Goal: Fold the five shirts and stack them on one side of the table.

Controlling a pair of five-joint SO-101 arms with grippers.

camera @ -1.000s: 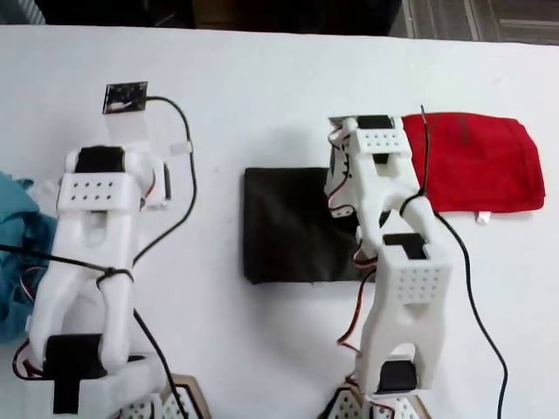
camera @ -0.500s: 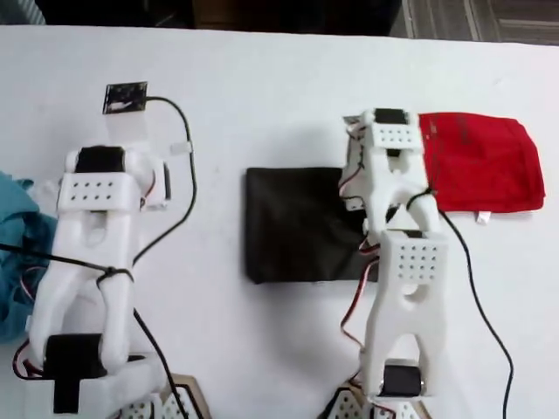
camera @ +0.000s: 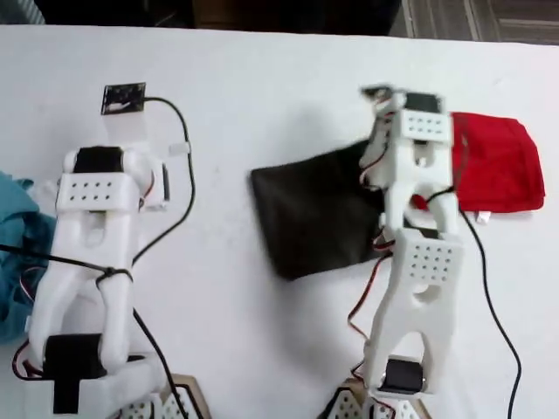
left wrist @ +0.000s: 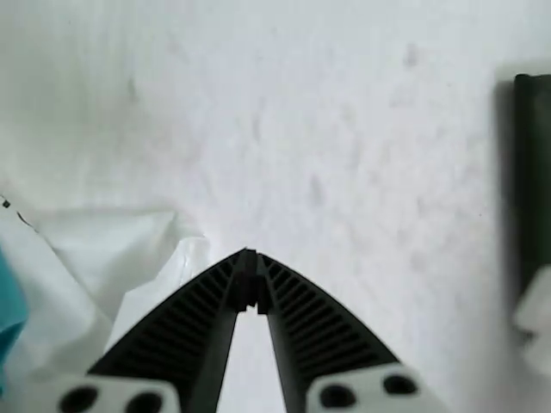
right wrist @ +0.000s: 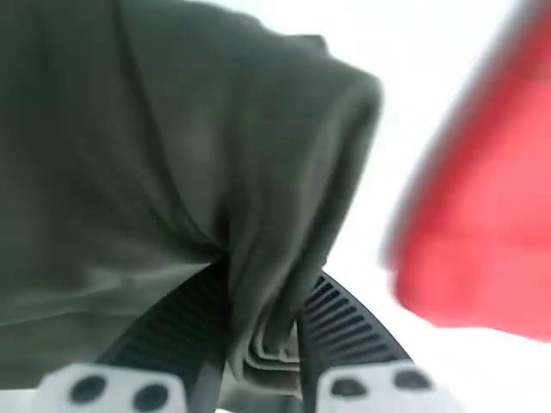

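two claws are mine, and only one has work in it. nearest, by the near-left corner of the table (camera: 262, 61), teal cloth (camera: 16, 253) lies bunched against the left edge, and to my eye it is not yet folded. my left claw (left wrist: 248, 280) hangs over bare table, tips pressed together with nothing between them.

further in, about mid-table, my right claw (right wrist: 263, 314) is clamped on the dark shirt (camera: 314, 214). several layers are pinched between the ribbed pads and gathered into a ridge that rises out of the grip. the bite is on the shirt's right side. the rest lies askew on the table, not square to its edges.

a little beyond, towards the right edge, the red shirt (camera: 498, 161) lies flat and folded. it sits just beside the dark one, with a strip of table between them in my wrist view.

i judge the dark shirt light, limp and quite without stiffness. hung from one pinch it will sag and trail, and the loose layers could slide apart or fall out of their fold. the best hold is the one i have: deep in the pads, across every layer of a folded edge, not one ply at a corner. if it goes onto the red shirt, i would want it clear of the table first, or the trailing cloth may rumple the shirt beneath.
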